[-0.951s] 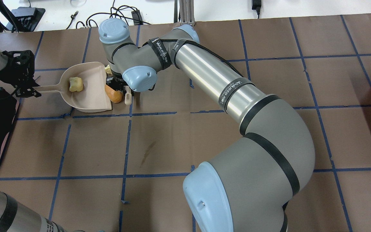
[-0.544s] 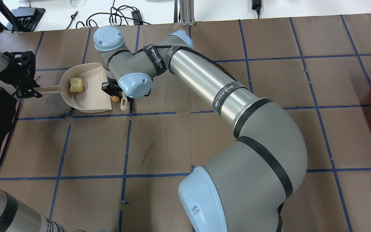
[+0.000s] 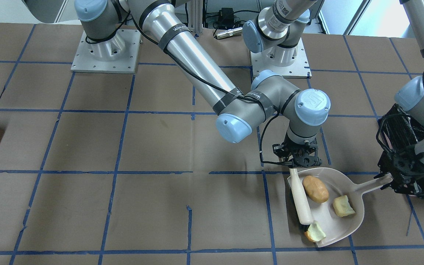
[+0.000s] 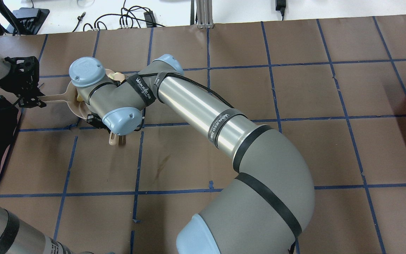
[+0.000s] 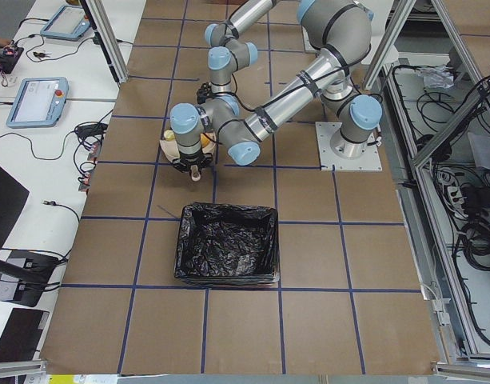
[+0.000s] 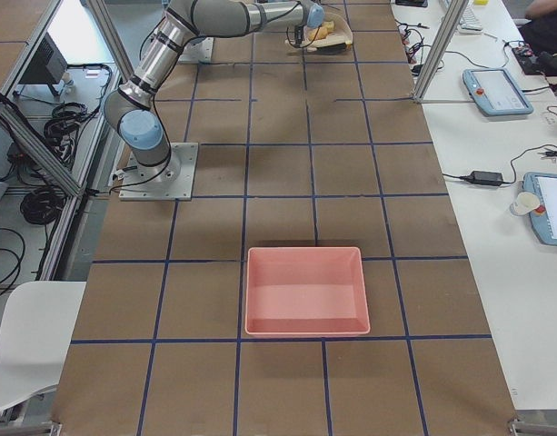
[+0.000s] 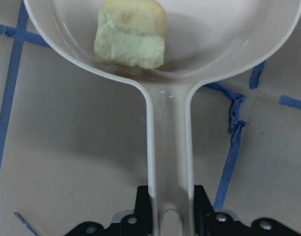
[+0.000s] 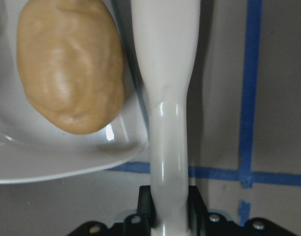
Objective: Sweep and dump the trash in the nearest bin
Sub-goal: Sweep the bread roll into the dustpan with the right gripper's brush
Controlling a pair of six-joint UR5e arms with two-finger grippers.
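Observation:
The white dustpan (image 3: 346, 224) lies on the table. My left gripper (image 3: 389, 180) is shut on its handle (image 7: 170, 147). My right gripper (image 3: 296, 166) is shut on a white brush (image 3: 301, 200), which lies along the pan's open edge. The tan potato-shaped lump (image 3: 315, 188) lies inside the pan beside the brush and also shows in the right wrist view (image 8: 67, 64). A yellowish crusty chunk (image 3: 342, 206) lies deeper in the pan, near the handle (image 7: 130, 34). A pale bitten piece (image 3: 315, 232) sits at the pan's lip by the bristles. The black-lined bin (image 5: 226, 254) stands beside my left arm.
In the overhead view my right arm (image 4: 189, 102) covers most of the pan, and the brush handle's end (image 4: 113, 140) sticks out below the wrist. A pink tray (image 6: 305, 291) stands far off on the right side. Blue tape lines cross the brown table.
My right arm has swung left over the dustpan, drawing the brush across. The tan lump has gone from the table beside the pan into it. The left gripper and pan have stayed put.

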